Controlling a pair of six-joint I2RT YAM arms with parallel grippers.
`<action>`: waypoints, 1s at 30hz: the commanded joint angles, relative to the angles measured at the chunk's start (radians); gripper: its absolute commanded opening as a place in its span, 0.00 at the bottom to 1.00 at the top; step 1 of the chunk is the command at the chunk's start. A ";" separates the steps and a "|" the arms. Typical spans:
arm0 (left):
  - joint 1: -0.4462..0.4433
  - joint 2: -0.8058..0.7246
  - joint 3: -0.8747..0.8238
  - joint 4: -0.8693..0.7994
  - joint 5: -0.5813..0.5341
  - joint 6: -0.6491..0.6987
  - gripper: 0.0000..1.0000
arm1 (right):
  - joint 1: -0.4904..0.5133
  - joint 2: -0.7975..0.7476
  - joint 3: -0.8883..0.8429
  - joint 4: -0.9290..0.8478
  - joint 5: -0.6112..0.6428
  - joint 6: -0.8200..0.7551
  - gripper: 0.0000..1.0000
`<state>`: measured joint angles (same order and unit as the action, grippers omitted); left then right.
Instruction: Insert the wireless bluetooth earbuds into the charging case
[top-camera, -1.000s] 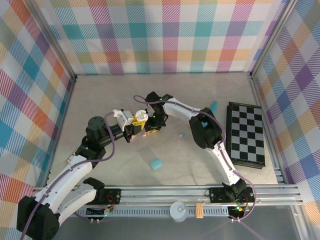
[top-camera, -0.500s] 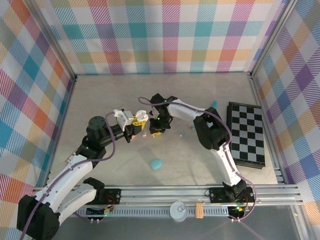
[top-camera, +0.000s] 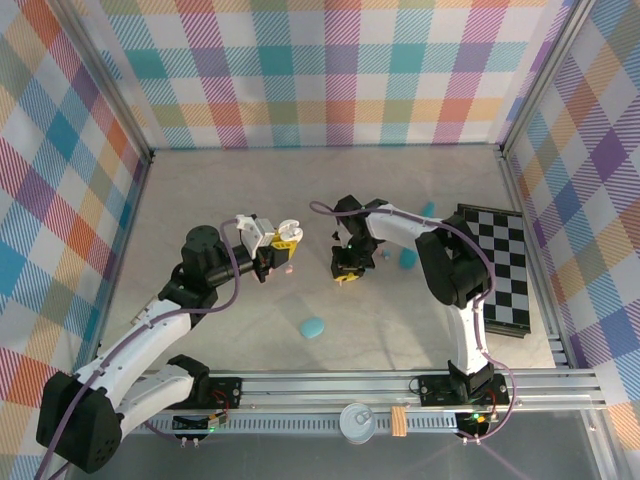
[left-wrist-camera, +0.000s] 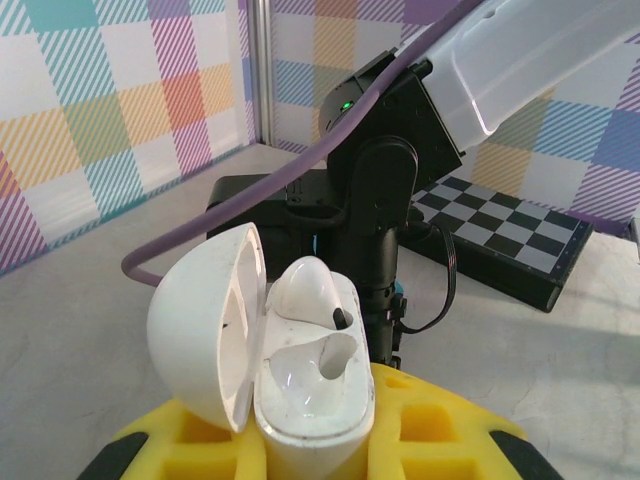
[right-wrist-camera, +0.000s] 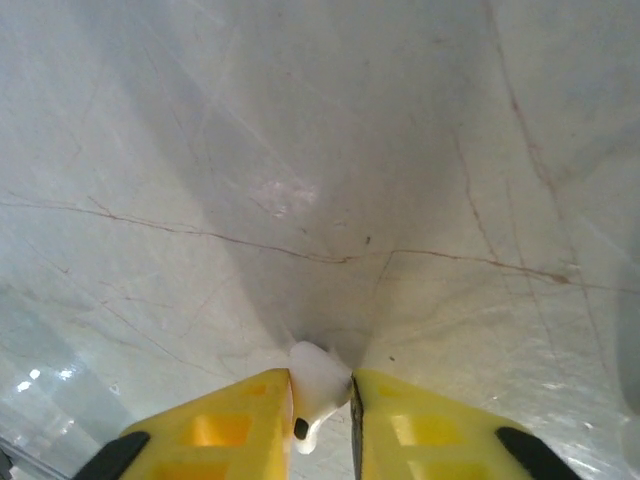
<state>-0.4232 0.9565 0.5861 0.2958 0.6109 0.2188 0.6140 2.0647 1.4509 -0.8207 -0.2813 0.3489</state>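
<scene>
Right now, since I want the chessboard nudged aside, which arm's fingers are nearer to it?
Right. The right fingers, pinching a white earbud, hang left of the chessboard; the left fingers, holding the open white case, are much farther left.

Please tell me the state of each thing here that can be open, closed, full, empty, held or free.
white charging case: lid open, one slot empty, held.
seated earbud: sitting in the case's other slot.
second earbud: pinched, not in the case yet.
left end effector: shut on the white charging case.
right end effector: shut on the second earbud.
teal case: lying free, seemingly closed.
</scene>
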 joint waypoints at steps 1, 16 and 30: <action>-0.008 0.002 0.024 0.055 0.017 0.013 0.00 | 0.005 -0.015 0.007 -0.062 0.055 -0.018 0.33; -0.012 -0.044 0.007 -0.011 0.024 0.079 0.00 | -0.011 0.099 0.212 -0.274 0.033 -0.029 0.37; -0.020 -0.033 0.002 -0.014 0.032 0.095 0.00 | -0.003 0.187 0.336 -0.361 -0.010 -0.030 0.36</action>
<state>-0.4355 0.9298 0.5861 0.2848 0.6197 0.2901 0.6041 2.2154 1.7626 -1.1309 -0.2737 0.3248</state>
